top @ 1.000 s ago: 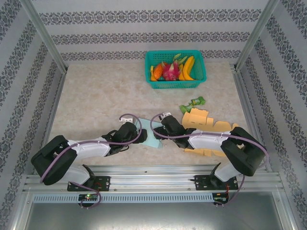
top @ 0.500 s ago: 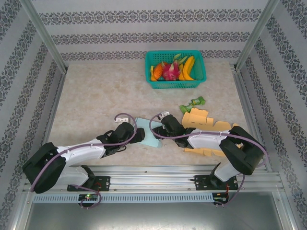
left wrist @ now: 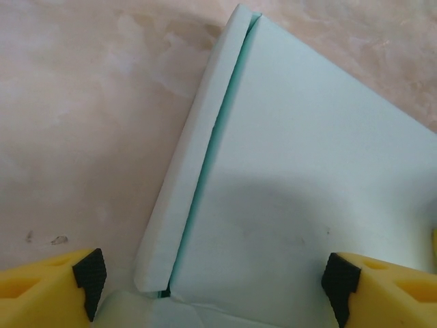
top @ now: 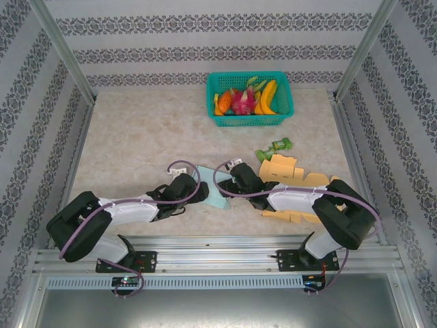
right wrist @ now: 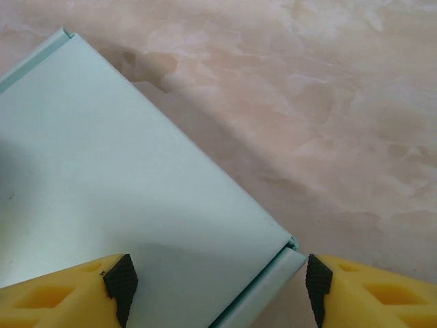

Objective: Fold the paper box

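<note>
We see the paper box [top: 214, 198], a flat pale-mint piece of smooth card with a narrow folded flap along 1 edge. It lies on the mottled beige, stone-patterned table [top: 136, 137], close to the near edge and between the 2 arms. The left gripper [left wrist: 214, 281] is spread wide, and its yellow fingers [left wrist: 48, 287] with black pads straddle the flap end. The right gripper [right wrist: 217, 283] is also spread, over the opposite corner. At the far side sits a teal mesh basket [top: 249, 121] of fruit. Tan die-cut cardboard [top: 290, 171] lies to the right.
</note>
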Robot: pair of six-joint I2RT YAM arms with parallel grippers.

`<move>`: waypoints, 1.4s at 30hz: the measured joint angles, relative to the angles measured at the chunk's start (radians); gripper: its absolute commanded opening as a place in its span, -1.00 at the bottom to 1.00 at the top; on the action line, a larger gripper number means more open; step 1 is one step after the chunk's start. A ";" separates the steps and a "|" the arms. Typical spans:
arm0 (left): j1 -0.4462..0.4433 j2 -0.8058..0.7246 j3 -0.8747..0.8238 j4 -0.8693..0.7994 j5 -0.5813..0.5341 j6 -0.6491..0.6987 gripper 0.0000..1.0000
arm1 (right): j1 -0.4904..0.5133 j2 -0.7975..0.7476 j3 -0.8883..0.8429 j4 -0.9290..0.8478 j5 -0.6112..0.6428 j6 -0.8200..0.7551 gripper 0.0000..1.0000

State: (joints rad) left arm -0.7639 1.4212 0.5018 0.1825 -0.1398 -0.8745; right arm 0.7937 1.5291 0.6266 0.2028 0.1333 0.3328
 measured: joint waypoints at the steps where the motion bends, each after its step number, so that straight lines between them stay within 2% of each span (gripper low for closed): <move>1: 0.000 0.003 0.000 0.006 0.000 -0.002 0.62 | 0.000 0.000 0.000 0.000 0.001 0.000 0.39; 5: 0.000 0.020 0.000 0.043 0.005 -0.002 0.47 | 0.000 0.000 0.000 0.000 0.007 0.000 0.38; 33: -0.002 0.041 -0.068 0.214 -0.027 0.082 0.46 | -0.006 -0.010 -0.003 -0.009 0.018 0.000 0.40; 42: -0.002 0.068 -0.087 0.286 -0.043 0.084 0.46 | -0.006 -0.077 -0.003 -0.119 -0.008 -0.004 0.42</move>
State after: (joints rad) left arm -0.7658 1.4891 0.4145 0.4683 -0.1833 -0.7906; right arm 0.7879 1.4517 0.6239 0.0837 0.1249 0.3286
